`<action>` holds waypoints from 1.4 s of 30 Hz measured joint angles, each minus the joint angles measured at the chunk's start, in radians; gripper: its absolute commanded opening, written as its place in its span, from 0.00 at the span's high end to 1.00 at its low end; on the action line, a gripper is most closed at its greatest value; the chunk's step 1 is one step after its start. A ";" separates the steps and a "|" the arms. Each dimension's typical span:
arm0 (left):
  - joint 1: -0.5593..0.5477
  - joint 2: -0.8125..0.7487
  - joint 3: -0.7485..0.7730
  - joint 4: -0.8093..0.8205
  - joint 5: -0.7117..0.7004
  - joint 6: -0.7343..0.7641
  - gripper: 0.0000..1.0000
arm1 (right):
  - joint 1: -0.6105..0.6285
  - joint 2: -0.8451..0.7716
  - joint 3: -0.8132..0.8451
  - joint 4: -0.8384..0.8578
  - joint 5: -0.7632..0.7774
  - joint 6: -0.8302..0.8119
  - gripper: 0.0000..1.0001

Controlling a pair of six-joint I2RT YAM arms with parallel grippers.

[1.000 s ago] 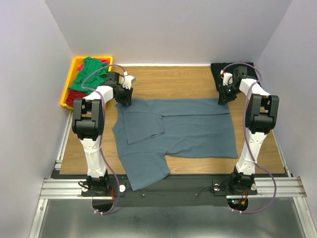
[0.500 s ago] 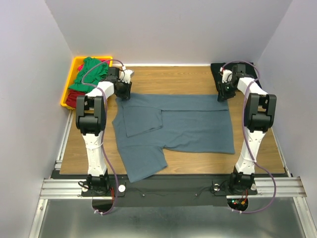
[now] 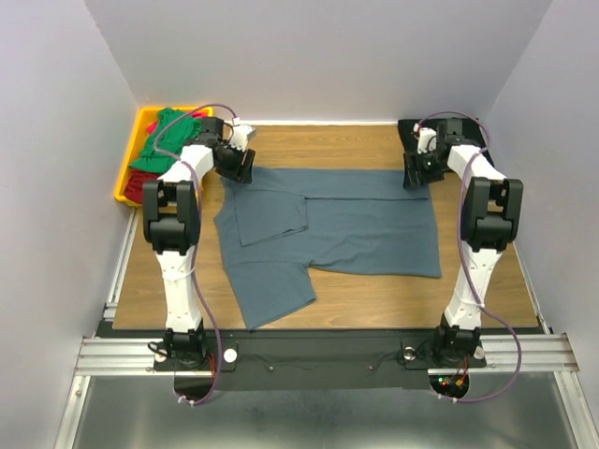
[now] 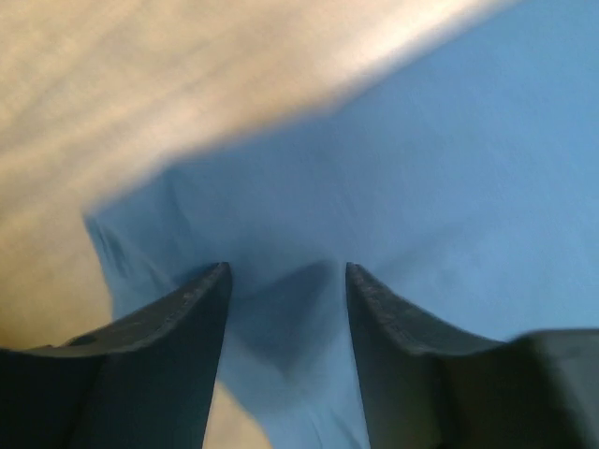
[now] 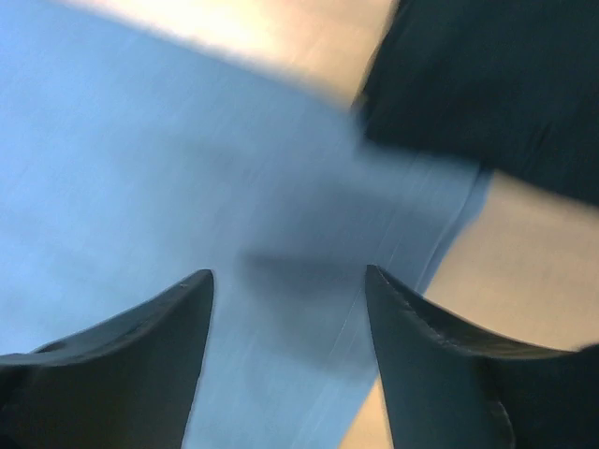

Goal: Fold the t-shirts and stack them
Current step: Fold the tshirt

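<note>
Both claws have just let go. The left claw (image 4: pixel 285 271) and the right claw (image 5: pixel 288 273) now stand with jaws apart over the far corners of the blue-grey shirt (image 3: pixel 365 224), gripping nothing that I can see (a second ago they were dragging that edge). The shirt has slid toward the far side of the table (image 3: pixel 328 140) and lies flat mid-table, one sleeve folded in. I judge the smoothing done and more folds due. Both wrist views are blurred. The right arm partly covers the black shirt (image 5: pixel 496 84) at far right, and the green shirt (image 3: pixel 173 131) buries most of the red shirt (image 3: pixel 138 185) in the tray (image 3: pixel 123 192).
</note>
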 measured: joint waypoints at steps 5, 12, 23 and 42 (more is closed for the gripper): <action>0.009 -0.282 -0.162 -0.093 0.075 0.147 0.25 | -0.002 -0.198 -0.138 -0.073 -0.047 -0.064 0.21; 0.014 -0.763 -0.497 -0.220 0.131 0.446 0.40 | 0.002 -0.657 -0.388 -0.222 -0.068 -0.270 0.36; -0.040 -1.022 -1.023 -0.325 0.039 0.718 0.47 | 0.079 -0.964 -0.945 -0.317 0.076 -0.490 0.48; -0.085 -1.051 -1.125 -0.218 -0.043 0.830 0.43 | 0.120 -1.020 -1.184 -0.042 0.240 -0.574 0.55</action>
